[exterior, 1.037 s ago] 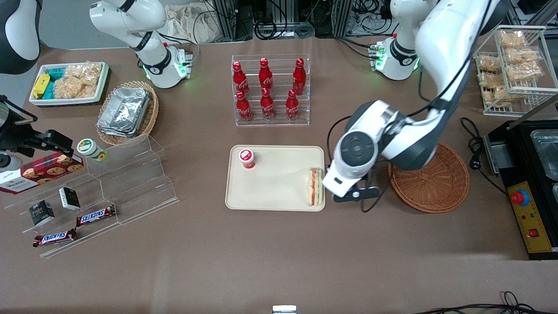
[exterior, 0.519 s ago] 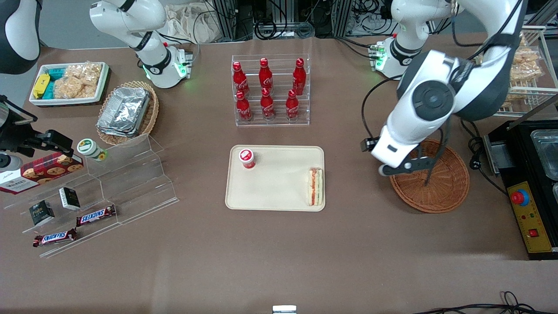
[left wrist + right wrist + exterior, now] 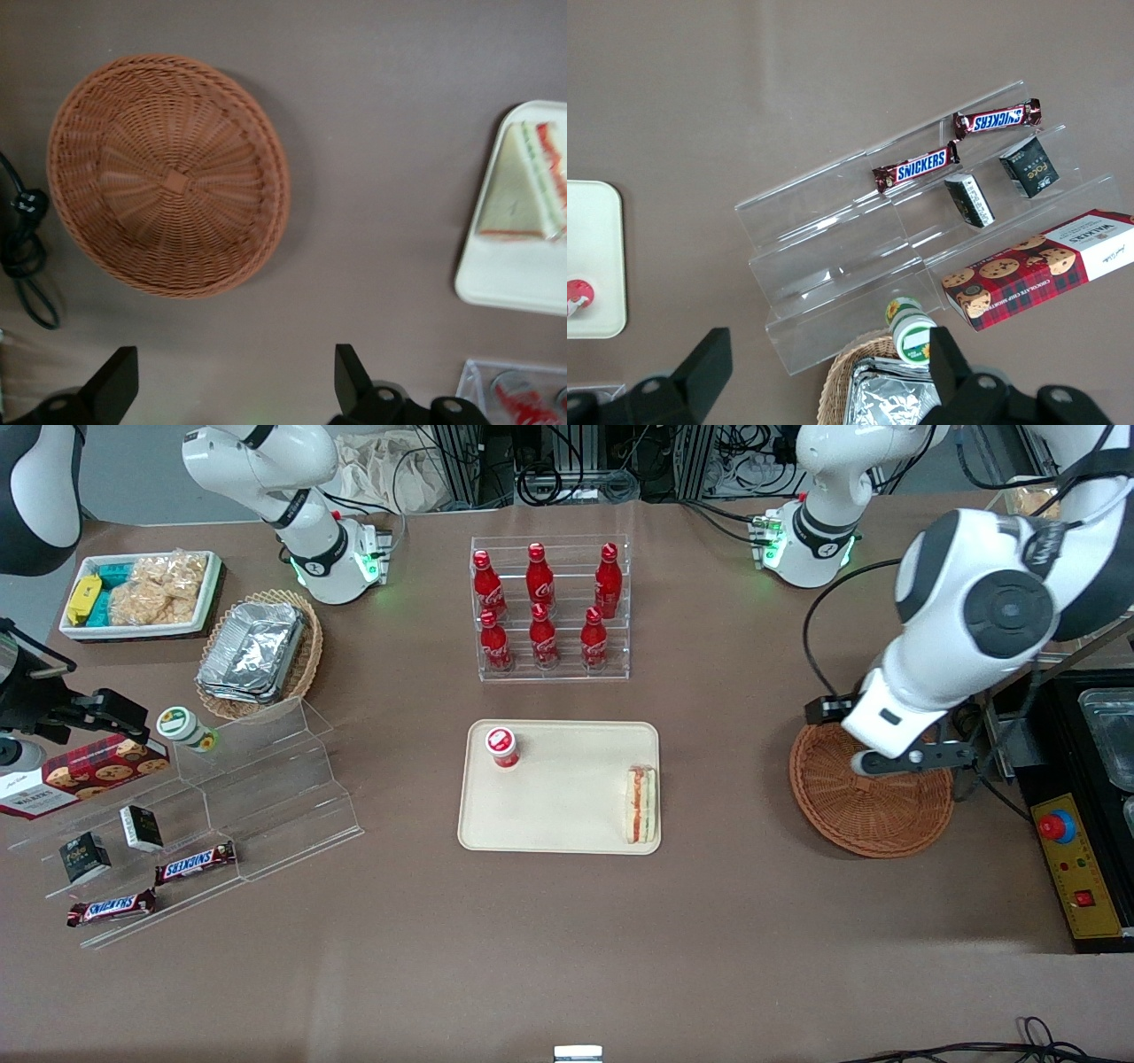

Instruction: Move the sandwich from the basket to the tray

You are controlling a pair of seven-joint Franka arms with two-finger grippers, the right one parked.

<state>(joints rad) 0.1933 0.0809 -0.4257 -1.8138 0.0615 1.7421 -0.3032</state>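
sandwich [image 3: 641, 804]: a triangular wedge of pale bread with red and green filling showing along one edge, lying on the beige tray [image 3: 558, 815] at the tray's right-hand edge, right of centre in the front view. it looks light, soft and easily crushed; the layers would likely shear apart if squeezed at the filling edge, so the best hold is judged to be across the two flat bread faces, near the thick middle, with mild pressure.

basket [image 3: 873, 802]: round reddish-brown wicker bowl at the right of the front view, well apart from the tray, with nothing in it.

gripper [image 3: 912, 758]: hangs above the basket; in the wrist view its jaws stand wide apart with nothing between them.

tabletop [image 3: 567, 939]: matt brown, flat, giving fair friction. the tray is smooth plastic with a low rim and may let bread slide.

room: a red-capped cup [image 3: 501, 747] stands at the tray's upper-left corner, well apart from the sandwich; a rack of red bottles [image 3: 545, 607] stands above the tray in the front view.
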